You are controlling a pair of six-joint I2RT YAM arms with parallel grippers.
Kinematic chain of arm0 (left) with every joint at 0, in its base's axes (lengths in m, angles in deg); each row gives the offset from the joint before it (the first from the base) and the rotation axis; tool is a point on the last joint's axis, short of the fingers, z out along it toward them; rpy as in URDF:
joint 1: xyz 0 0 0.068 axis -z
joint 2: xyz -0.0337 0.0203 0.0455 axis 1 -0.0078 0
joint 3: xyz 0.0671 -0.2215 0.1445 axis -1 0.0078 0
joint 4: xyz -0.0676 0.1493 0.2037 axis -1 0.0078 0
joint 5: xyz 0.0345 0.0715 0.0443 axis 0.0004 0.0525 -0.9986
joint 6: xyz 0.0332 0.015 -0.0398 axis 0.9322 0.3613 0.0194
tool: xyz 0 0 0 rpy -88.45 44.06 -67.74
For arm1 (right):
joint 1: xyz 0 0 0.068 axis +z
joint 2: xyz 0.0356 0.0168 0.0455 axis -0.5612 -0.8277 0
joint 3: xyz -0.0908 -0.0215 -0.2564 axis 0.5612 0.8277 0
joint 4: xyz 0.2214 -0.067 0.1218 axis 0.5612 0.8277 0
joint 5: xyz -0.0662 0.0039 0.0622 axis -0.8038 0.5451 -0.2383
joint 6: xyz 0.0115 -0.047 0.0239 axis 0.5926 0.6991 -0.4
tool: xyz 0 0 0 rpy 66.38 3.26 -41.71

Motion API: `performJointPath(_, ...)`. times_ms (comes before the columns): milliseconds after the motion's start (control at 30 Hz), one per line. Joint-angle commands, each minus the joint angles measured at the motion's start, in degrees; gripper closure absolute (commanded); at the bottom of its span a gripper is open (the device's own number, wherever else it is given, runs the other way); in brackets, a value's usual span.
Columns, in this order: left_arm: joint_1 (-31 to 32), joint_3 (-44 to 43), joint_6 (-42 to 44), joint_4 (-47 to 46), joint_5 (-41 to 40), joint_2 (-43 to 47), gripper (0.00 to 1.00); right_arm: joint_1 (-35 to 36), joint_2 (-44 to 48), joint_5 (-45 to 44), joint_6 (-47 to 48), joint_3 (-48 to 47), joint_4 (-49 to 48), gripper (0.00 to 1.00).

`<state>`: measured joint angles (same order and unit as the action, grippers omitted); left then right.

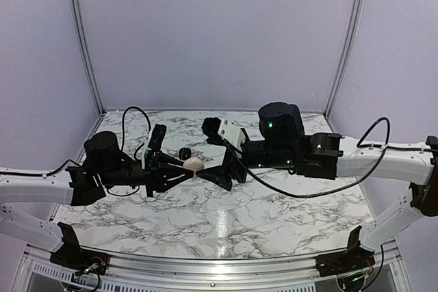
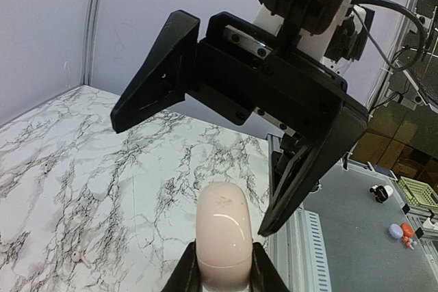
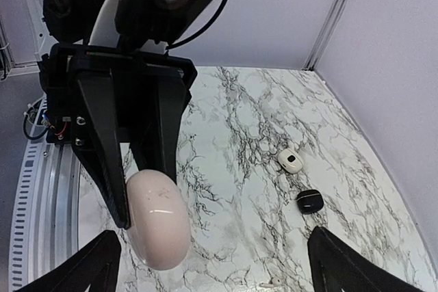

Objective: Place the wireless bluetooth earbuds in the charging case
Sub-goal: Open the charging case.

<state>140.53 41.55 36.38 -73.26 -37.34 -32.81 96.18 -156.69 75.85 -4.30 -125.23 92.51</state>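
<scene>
My left gripper (image 1: 183, 167) is shut on a pale pink pebble-shaped charging case (image 1: 194, 163) and holds it closed above the table. In the left wrist view the case (image 2: 224, 234) stands between my left gripper's fingers (image 2: 224, 259). My right gripper (image 1: 213, 177) is open and empty, facing the case with its jaws wide apart on either side of it (image 2: 191, 176). The right wrist view shows the case (image 3: 157, 220) just ahead of my right gripper (image 3: 212, 273). One tiny white earbud (image 3: 270, 283) lies on the marble; it also shows in the left wrist view (image 2: 76, 256). Another bud lies farther off on the marble.
A small white case (image 3: 290, 160) and a black case (image 3: 309, 201) lie on the marble table (image 1: 287, 217) behind the grippers; the black case shows from above (image 1: 185, 152). Purple walls close the back and sides. Cables trail from both arms.
</scene>
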Motion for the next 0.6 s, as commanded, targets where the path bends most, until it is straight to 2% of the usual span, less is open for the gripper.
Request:
performJointPath(0,1.0,0.7,2.6,-1.5,0.7,1.1,1.0,-0.8,-1.1,-0.2,-2.5,-3.5,-1.0,0.05)
performJointPath(567,2.8,1.2,5.9,-1.5,0.8,1.1,1.0,-5.4,-1.2,-0.6,-6.9,-4.0,-2.5,0.07)
